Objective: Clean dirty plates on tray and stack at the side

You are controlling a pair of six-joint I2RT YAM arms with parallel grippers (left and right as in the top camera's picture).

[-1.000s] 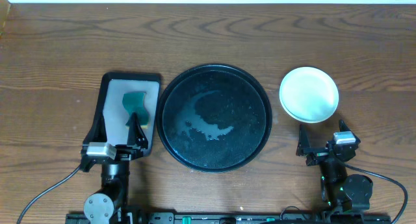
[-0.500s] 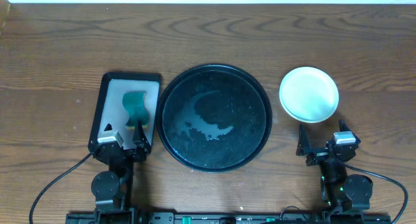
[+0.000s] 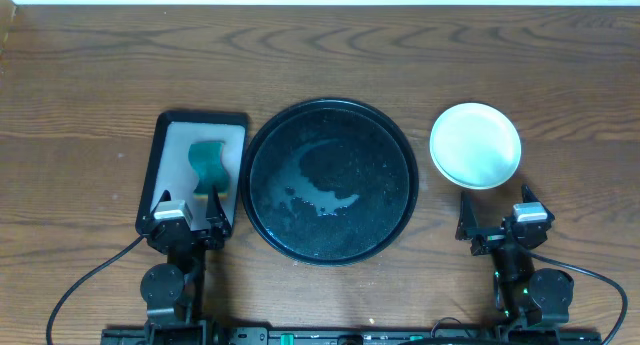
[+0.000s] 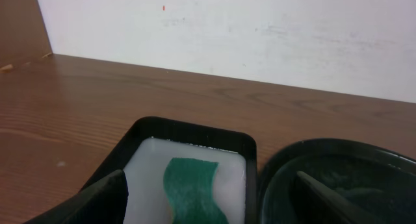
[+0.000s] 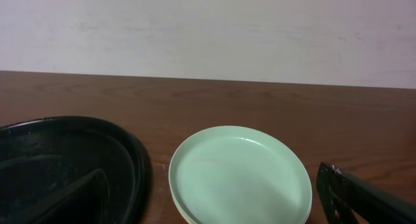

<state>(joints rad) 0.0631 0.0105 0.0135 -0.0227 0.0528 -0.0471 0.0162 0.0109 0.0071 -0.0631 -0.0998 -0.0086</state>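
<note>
The large round black tray [image 3: 330,180] lies at the table's middle, wet and with no plate on it; it also shows in the left wrist view [image 4: 338,165] and the right wrist view [image 5: 65,146]. The plates [image 3: 475,145] sit stacked on the table to its right. The top plate is pale mint [image 5: 240,175] and looks clean; those beneath are mostly hidden. My left gripper [image 3: 187,197] [image 4: 208,204] is open and empty over the near end of the sponge tray. My right gripper [image 3: 494,210] [image 5: 218,208] is open and empty, just in front of the stack.
A smaller rectangular black tray [image 3: 160,145] [image 4: 195,128] left of the round tray holds white liquid and a green sponge [image 3: 208,165] [image 4: 194,188]. Both arm bases stand at the table's front edge. A pale wall runs along the far edge.
My left arm has drawn back toward the front edge and straightened, its gripper now lower but still well above the near end of the sponge tray. The right arm and the plates have not moved.
</note>
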